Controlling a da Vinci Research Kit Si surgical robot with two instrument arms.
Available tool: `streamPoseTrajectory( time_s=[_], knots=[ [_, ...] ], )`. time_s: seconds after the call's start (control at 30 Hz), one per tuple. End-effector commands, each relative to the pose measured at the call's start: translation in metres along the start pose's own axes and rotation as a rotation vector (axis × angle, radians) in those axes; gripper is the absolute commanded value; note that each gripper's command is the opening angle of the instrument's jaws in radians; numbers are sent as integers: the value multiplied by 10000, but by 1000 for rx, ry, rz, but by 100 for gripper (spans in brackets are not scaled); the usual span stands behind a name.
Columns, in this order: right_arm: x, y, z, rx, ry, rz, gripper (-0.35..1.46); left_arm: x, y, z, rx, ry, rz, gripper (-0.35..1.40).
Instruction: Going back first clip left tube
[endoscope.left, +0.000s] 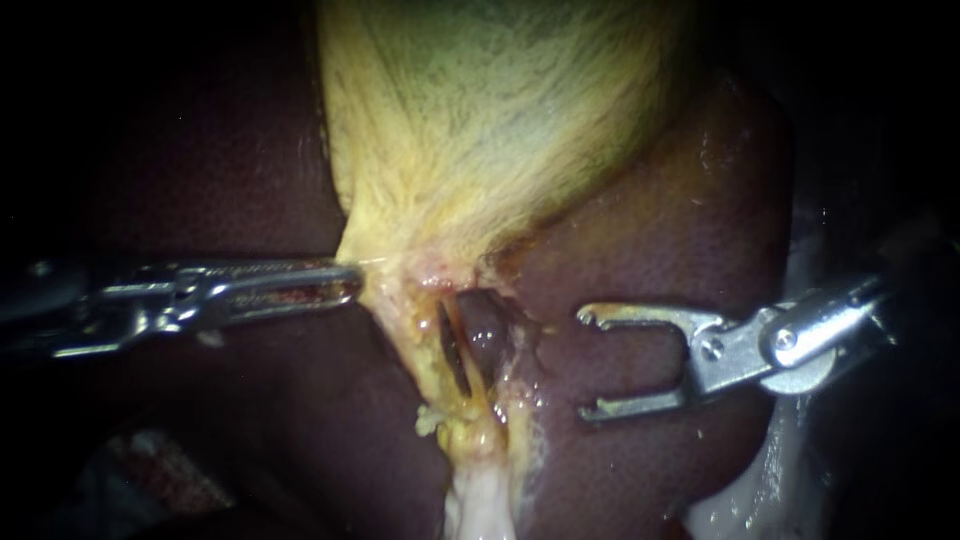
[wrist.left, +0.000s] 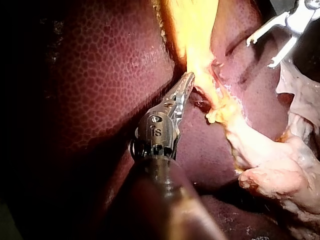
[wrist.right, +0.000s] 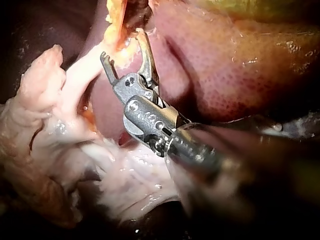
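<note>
Endoscope view: my left instrument (endoscope.left: 350, 283) comes in from the left. Its pincer is closed flat on the yellow edge of the gallbladder (endoscope.left: 490, 130), right at the narrow lower end, and that edge is drawn to a point at the tip. My right instrument (endoscope.left: 590, 362) comes in from the right with its pincer wide apart like a fork. It grips nothing, both tips lie over the dark liver (endoscope.left: 680, 200), and it stands near the tubes but not touching them.

The left tube (endoscope.left: 452, 350) is the wide yellowish band running down from the gallbladder's narrow end, between the two instruments and nearer my left one. Just beside it, on the side of my right instrument, sits a rounder brown tube (endoscope.left: 487, 335). I can't make out a clip on either tube. Yellow fat lines both tubes, and pale tissue (endoscope.left: 480, 500) hangs below them.

Left wrist view: the pincer is together and its tip is buried in the yellow strip. The forked pincer of my other instrument is ahead and off to one side, well apart.

Right wrist view: the pincer is open, with one tip just beside the yellow fat and the other over pale tissue. Nothing lies between them.
</note>
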Motion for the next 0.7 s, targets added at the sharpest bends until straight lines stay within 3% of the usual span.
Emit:
streamPoseTrajectory(
  time_s=[0.03,0.3,0.53,0.7],
  knots=[
    [-1,0,0,0,-1,1,60,3,0,4,2,0,2,-35],
    [-4,0,-4,2,-1,0,60,26,0,44,27,3,3,-35],
    [-2,0,-8,4,0,-11,60,29,-11,69,43,6,7,-35],
    [0,1,-9,4,0,-16,60,32,-14,76,48,4,10,-35]
  ],
)
